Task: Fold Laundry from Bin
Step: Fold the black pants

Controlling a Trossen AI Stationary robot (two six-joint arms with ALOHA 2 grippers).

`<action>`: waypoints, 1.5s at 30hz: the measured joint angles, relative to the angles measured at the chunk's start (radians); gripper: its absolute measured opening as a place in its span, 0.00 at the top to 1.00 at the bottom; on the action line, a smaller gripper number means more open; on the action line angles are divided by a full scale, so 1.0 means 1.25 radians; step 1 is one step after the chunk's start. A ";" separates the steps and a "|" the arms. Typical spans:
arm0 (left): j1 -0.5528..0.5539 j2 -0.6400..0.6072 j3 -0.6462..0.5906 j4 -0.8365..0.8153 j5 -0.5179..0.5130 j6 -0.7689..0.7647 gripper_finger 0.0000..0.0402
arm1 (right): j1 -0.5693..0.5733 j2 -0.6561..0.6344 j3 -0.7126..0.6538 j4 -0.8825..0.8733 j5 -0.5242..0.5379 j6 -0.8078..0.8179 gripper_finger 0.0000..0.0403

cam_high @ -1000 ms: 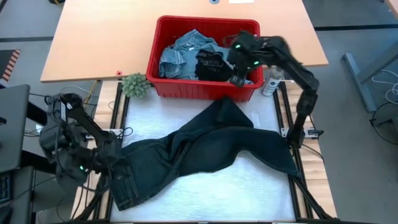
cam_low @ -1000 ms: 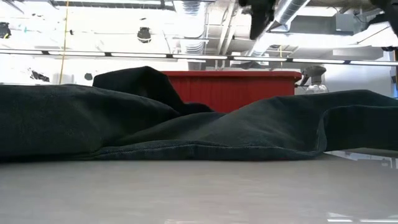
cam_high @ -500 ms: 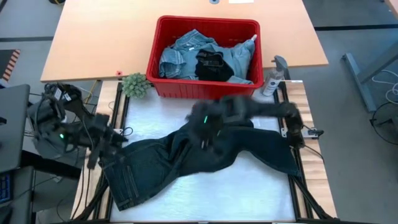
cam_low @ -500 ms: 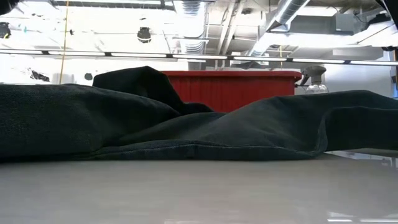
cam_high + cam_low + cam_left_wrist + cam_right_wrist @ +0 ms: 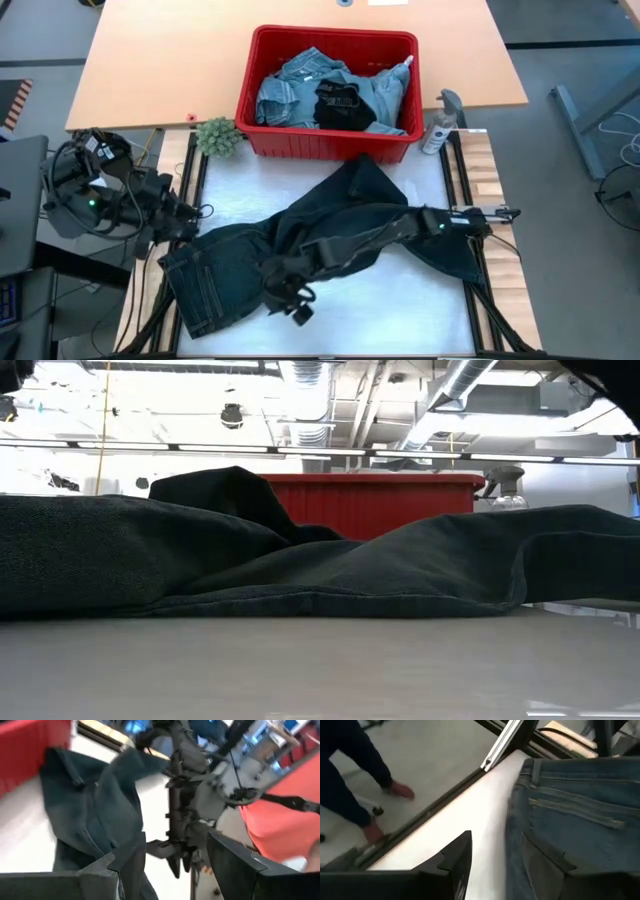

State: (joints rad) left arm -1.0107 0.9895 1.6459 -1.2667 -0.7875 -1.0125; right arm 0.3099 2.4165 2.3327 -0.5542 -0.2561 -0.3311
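Jeans (image 5: 330, 240), dark denim, lie spread across the white mat (image 5: 400, 300) on my bench, waistband toward the left front corner and one leg reaching back toward the bin (image 5: 262, 60). From above I see the right arm stretched low across the jeans, its right end effector (image 5: 293, 307) just past the front edge of the denim near the waistband; its wrist view shows the waistband and pocket stitching of the jeans close beside the white mat, with one dark finger (image 5: 457, 860) over the mat and nothing between the fingers, which stand apart. My left end effector (image 5: 190, 222) is held high over the left edge of the mat, well clear of the jeans; its own wrist view shows the two fingers (image 5: 130, 865) spread with a clear gap and no cloth in them. The red bin stands behind the mat on the wooden tabletop, holding light blue denim pieces (image 5: 290, 85) and a black garment (image 5: 343, 103). A small green plant (image 5: 218, 136) sits beside the bin's left front corner, and a spray bottle (image 5: 438, 122) beside its right. In the low view the jeans' folds (image 5: 300, 570) fill the foreground with the bin's red wall (image 5: 390, 500) behind.
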 joint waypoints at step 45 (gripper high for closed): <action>0.000 0.019 0.000 0.113 0.081 0.110 0.51 | -0.176 -0.139 0.015 -0.078 0.492 0.280 0.94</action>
State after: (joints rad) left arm -1.0111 1.0138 1.6459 -1.1260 -0.6862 -0.8753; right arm 0.0903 2.2424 2.3512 -0.6513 0.3586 0.0184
